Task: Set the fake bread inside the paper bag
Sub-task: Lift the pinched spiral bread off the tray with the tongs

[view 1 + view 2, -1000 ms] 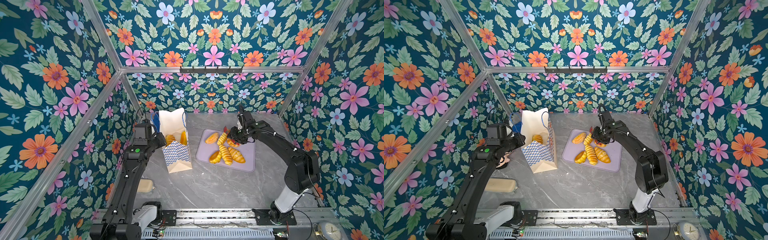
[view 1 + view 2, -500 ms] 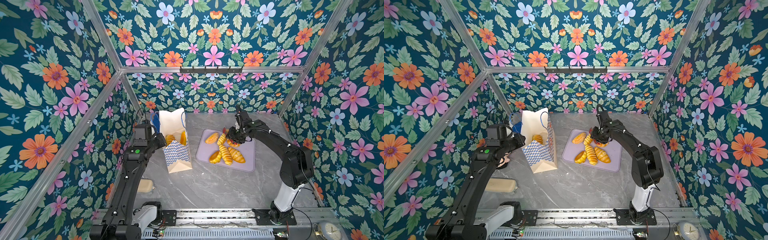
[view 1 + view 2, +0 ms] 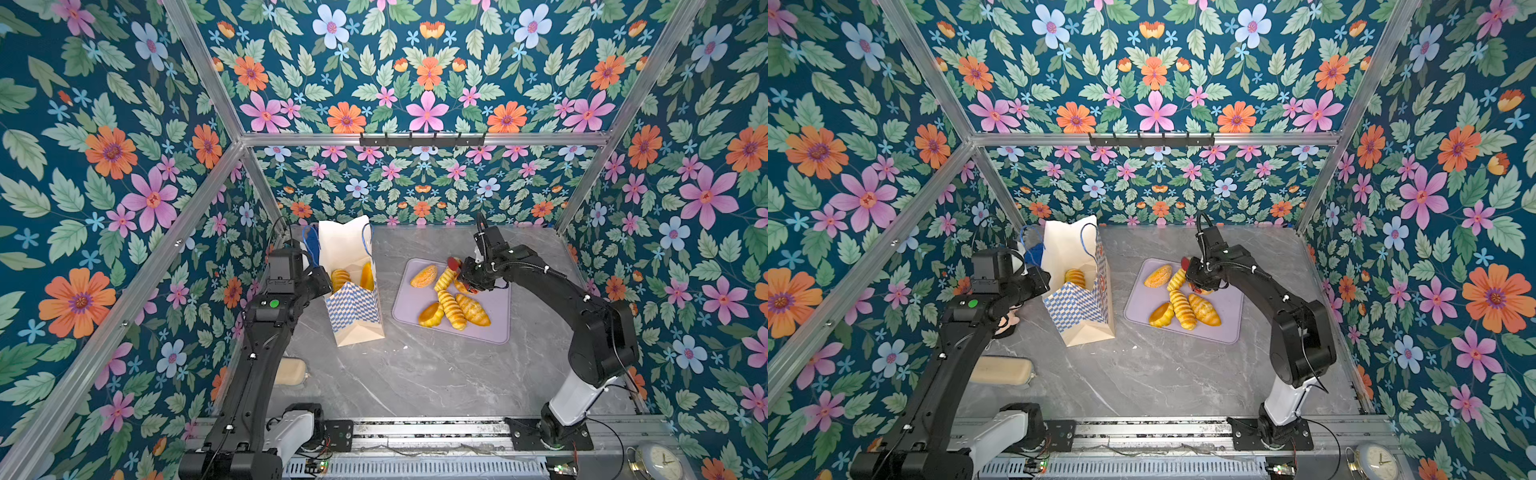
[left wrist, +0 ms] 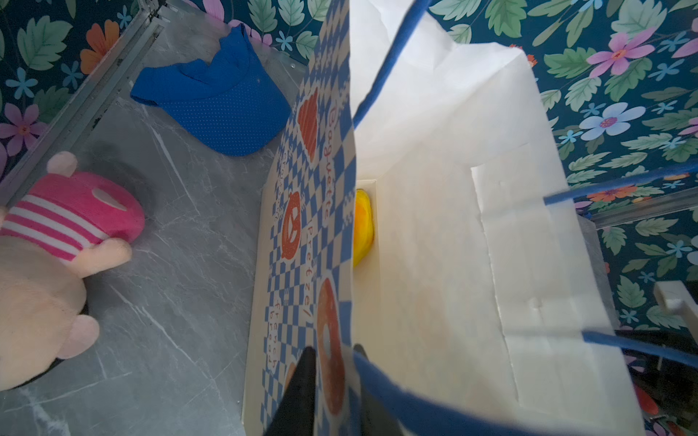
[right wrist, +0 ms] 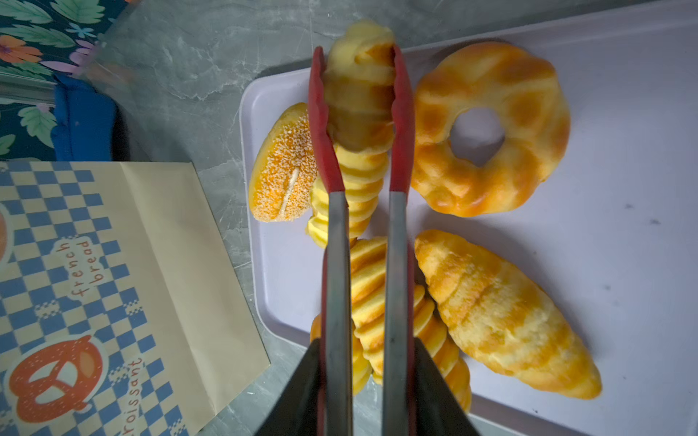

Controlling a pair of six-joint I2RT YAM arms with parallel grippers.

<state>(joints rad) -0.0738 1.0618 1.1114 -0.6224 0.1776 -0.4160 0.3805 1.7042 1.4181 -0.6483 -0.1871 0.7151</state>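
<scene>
The paper bag [image 3: 353, 307] [image 3: 1079, 307] stands open at the left of the table, with fake bread [image 3: 340, 278] [image 4: 363, 226] lying inside. My left gripper [image 4: 332, 355] [image 3: 322, 282] is shut on the bag's near wall [image 4: 328, 264]. My right gripper [image 5: 364, 355] [image 3: 469, 278] is shut on red-tipped metal tongs [image 5: 336, 264]. The tongs pinch one end of a twisted roll [image 5: 359, 94] [image 3: 444, 279]. A ring doughnut [image 5: 491, 124], a seeded bun [image 5: 281, 170], a long bun [image 5: 498, 313] and another twisted roll [image 3: 451, 309] lie on the lilac tray [image 3: 494, 324].
A pink-striped plush doll [image 4: 56, 234] and a blue cloth [image 4: 219, 102] lie behind and left of the bag. A beige block [image 3: 1003, 370] rests by the left arm's base. A clock [image 3: 1377, 461] sits at the front right corner.
The right gripper has squeezed the tongs together on the twisted roll. The left gripper and the bag have not moved.
</scene>
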